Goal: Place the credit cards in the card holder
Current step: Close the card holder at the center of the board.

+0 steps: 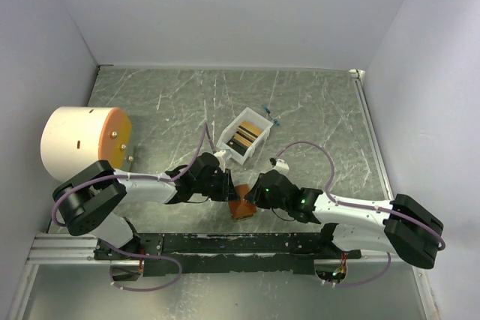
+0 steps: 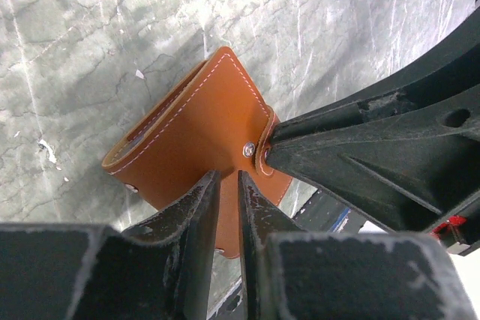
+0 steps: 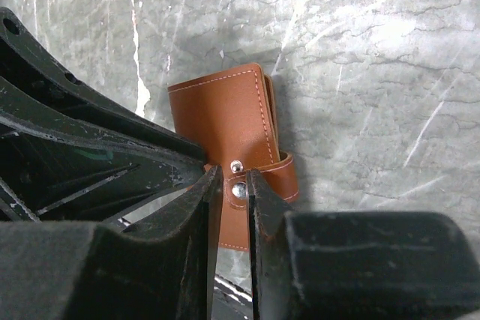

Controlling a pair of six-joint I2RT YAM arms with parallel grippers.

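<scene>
The brown leather card holder (image 1: 241, 208) is folded and sits between both grippers near the table's front. In the left wrist view the card holder (image 2: 187, 133) has its lower edge between my left gripper's (image 2: 229, 179) nearly closed fingers. In the right wrist view my right gripper (image 3: 235, 183) is slightly open at the snap tab (image 3: 259, 181) of the card holder (image 3: 221, 114). In the top view the left gripper (image 1: 228, 189) and right gripper (image 1: 253, 195) meet at the holder. Dark and gold credit cards (image 1: 245, 137) stand in a white box.
The white rectangular box (image 1: 259, 118) sits on the table behind the grippers. A large white cylinder with an orange face (image 1: 82, 144) stands at the left. A small blue item (image 1: 271, 115) lies beyond the box. White walls surround the marbled table.
</scene>
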